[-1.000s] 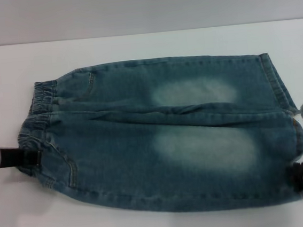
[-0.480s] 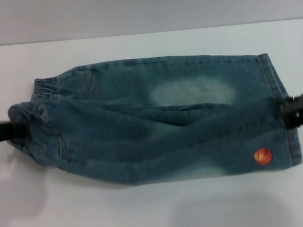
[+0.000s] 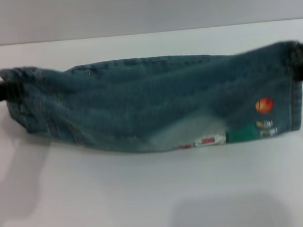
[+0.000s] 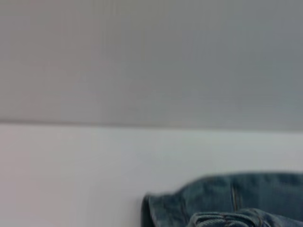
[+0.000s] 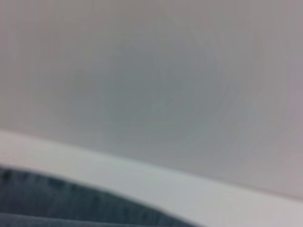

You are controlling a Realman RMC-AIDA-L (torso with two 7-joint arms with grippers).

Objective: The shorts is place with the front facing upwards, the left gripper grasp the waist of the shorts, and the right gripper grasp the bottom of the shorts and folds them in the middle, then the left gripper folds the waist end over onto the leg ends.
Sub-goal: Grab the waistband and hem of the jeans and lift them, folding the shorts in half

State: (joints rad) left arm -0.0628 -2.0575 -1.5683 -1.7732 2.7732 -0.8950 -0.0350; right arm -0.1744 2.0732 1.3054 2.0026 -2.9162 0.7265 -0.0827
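The blue denim shorts (image 3: 139, 101) hang lifted and stretched across the white table (image 3: 149, 199), their near half raised and carried toward the far edge. At the left end my left gripper (image 3: 1, 90) is shut on the waist (image 3: 21, 99). At the right end my right gripper (image 3: 299, 59) is shut on the bottom of the shorts (image 3: 291, 89). An orange cartoon print (image 3: 264, 105) and coloured labels (image 3: 234, 135) show near the leg ends. The left wrist view shows a fold of the denim waist (image 4: 222, 203); the right wrist view shows a denim edge (image 5: 71, 203).
A grey wall (image 3: 141, 7) rises behind the table's far edge. Shadows of the lifted cloth fall on the white surface in front of the shorts.
Both grippers have risen and moved toward the far side, lifting the near half of the shorts over. The back of the leg with the print and labels has come into view.
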